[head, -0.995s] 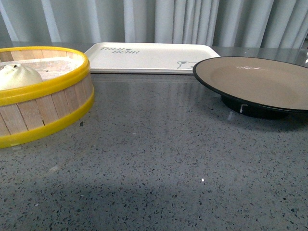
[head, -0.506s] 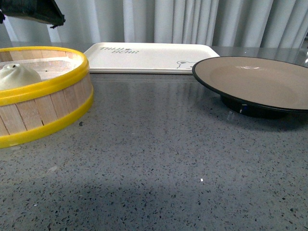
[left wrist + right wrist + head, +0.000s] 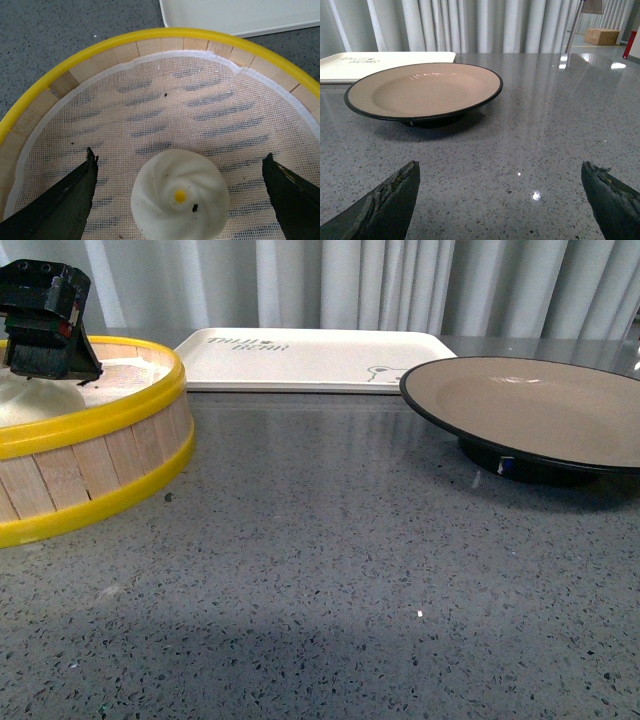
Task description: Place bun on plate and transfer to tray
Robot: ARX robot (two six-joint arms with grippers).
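The white pleated bun [image 3: 179, 196] lies on the mesh liner inside the yellow-rimmed wooden steamer basket [image 3: 95, 455]. My left gripper [image 3: 180, 200] hangs open over the basket, its jaws wide on either side of the bun, not touching it. In the front view the left gripper [image 3: 42, 335] hides most of the bun. The brown-grey plate [image 3: 545, 410] with a black rim stands at the right; it also shows in the right wrist view [image 3: 422, 90]. The cream tray [image 3: 315, 358] lies at the back. My right gripper [image 3: 500, 200] is open and empty above the counter, short of the plate.
Grey speckled counter [image 3: 350, 570] spans the front. Pale curtains [image 3: 400, 285] hang behind the tray. The tray's corner shows in the left wrist view [image 3: 240, 15] just past the basket rim, and in the right wrist view [image 3: 365, 62] behind the plate.
My left gripper has come down from the top left edge into the basket, over the bun. The plate and tray have not moved.
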